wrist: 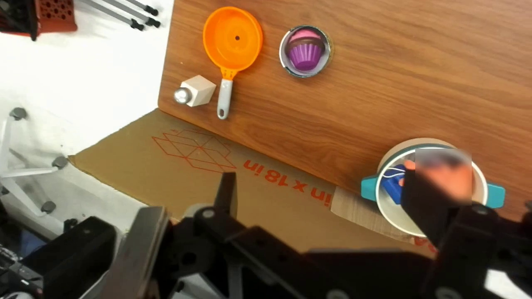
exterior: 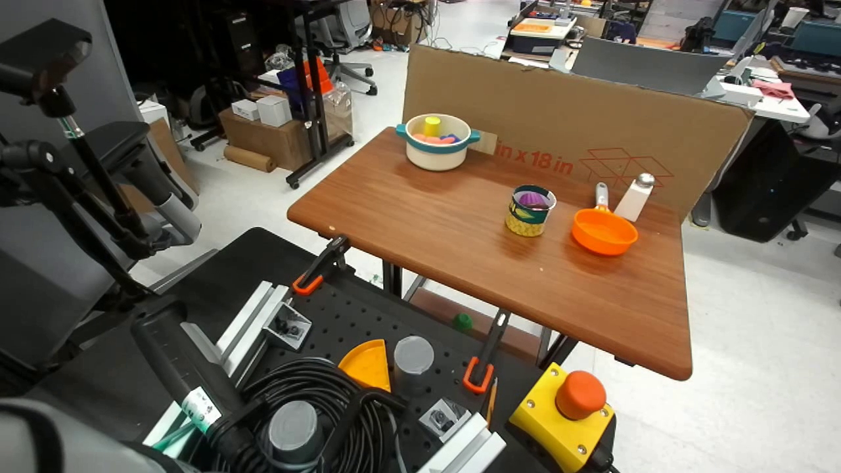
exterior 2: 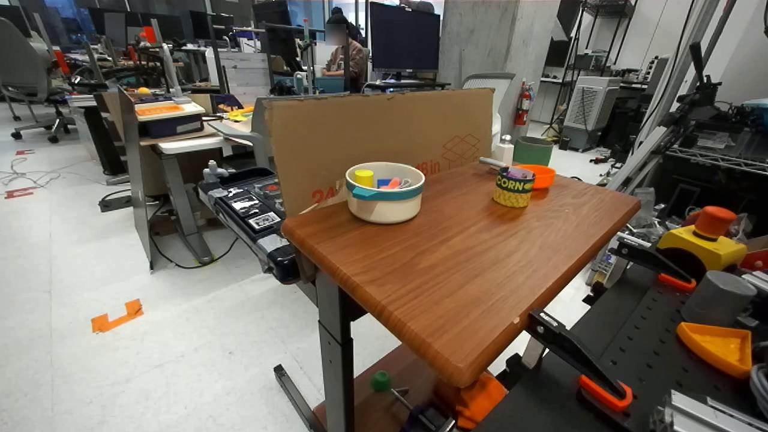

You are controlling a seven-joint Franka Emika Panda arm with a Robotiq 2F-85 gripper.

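Wrist view has the brown tabletop (wrist: 386, 74) ending at white floor (wrist: 120, 66) on the left, and a cardboard panel (wrist: 270, 207) running along one long side, so that edge is basically a wall. The cream pot (exterior: 437, 159) with teal handles is tucked up by that panel, and both exterior views put it near a table corner, a yellow cylinder (exterior: 431, 125) inside. The corn can (exterior 2: 513, 195), with a purple-and-pink cupcake (wrist: 306, 54) in it, stands well apart from the pot with plenty of wood between them, and there's a wide band of tabletop along the long edge by the black clamps (exterior: 325, 259). It's tighter at the short edge past the can, where the orange pan (wrist: 226, 50) and white shaker (wrist: 201, 89) sit just beside each other. The gripper (wrist: 319, 182) is spread wide, fingers (wrist: 225, 197) well apart, nothing held. One finger crosses in front of the pot here, but both exterior views show the pot standing free. Arm-wise, the wrist sits up over the table looking steeply down, fingers coming in from the bottom of its view. Can't make out the rest of the arm.
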